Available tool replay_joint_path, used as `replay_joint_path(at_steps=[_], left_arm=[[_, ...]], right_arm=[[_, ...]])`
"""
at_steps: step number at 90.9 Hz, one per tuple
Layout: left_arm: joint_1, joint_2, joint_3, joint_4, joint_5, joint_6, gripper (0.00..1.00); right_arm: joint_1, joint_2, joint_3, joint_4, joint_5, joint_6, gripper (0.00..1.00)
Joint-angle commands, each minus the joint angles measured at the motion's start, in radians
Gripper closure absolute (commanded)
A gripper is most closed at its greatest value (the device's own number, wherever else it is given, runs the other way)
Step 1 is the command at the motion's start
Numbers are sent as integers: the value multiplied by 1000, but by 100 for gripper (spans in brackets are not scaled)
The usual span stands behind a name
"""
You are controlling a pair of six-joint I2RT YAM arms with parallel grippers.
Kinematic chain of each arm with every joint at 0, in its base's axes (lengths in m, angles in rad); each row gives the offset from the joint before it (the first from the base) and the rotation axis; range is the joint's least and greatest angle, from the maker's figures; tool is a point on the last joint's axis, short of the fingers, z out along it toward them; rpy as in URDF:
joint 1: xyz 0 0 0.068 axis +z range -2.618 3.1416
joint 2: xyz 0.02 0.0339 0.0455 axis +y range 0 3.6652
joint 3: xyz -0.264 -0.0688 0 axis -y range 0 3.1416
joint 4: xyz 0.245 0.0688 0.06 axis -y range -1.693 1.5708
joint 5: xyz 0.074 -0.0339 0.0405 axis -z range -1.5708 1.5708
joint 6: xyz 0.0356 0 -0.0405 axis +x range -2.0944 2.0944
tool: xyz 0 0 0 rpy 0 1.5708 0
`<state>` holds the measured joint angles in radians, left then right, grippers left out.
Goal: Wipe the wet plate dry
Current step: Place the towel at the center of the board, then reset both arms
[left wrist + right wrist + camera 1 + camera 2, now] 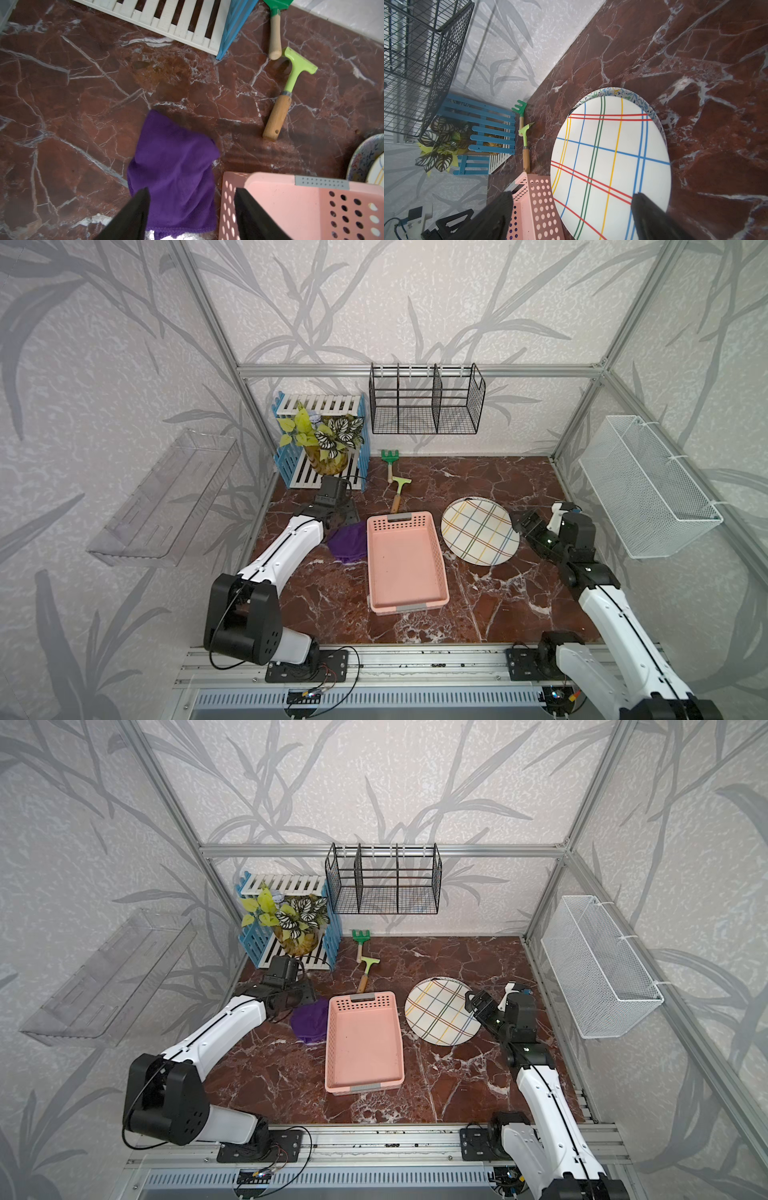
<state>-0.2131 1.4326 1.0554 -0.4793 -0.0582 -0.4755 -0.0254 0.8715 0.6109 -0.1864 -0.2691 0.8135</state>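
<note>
On your marble table (415,626), the plate (478,531) is lying flat, face up, beside the basket (440,556); your right gripper (573,194) is gaping over its edge, your left gripper (192,190) gaping above the cloth (174,162).

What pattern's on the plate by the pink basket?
The plate is white with crossing red, blue, yellow and green lines, clearest in the right wrist view.

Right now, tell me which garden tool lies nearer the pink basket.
The lime-green scraper, its wooden handle ending just behind the pink basket; the dark-green rake lies farther back.
</note>
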Motion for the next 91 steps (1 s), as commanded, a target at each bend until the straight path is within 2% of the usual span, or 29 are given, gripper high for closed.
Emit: replay_joint_path(at_steps=[1,7,11,19,22,28,37,53,61,76,91], left_arm=[[5,-64,-11,-23,1,-10,28],[6,-105,-4,-23,-5,-9,27],[5,-135,0,-15,-8,-8,22],[5,-195,0,30,-16,-9,3],[5,-223,-8,58,-20,-4,0],[5,-276,-37,141,-32,18,0],[5,-353,-120,279,-108,58,0],[7,-523,-419,630,-309,154,0],[6,-599,-540,723,-364,178,0],[6,-686,-686,807,-399,227,0],[8,-698,-740,858,-424,262,0]], right_arm=[[-2,4,42,-8,17,-25,6],[-2,16,53,-6,18,-29,6],[-2,25,65,-4,18,-33,6],[-3,46,98,-4,31,-39,6],[-3,57,113,-10,50,-39,6],[-6,72,144,-26,109,-100,5],[-10,91,159,-12,271,-201,4],[-12,97,93,80,478,-359,2],[-12,84,8,174,557,-401,1],[-13,101,-130,336,610,-451,0],[-16,211,-140,389,613,-491,1]])
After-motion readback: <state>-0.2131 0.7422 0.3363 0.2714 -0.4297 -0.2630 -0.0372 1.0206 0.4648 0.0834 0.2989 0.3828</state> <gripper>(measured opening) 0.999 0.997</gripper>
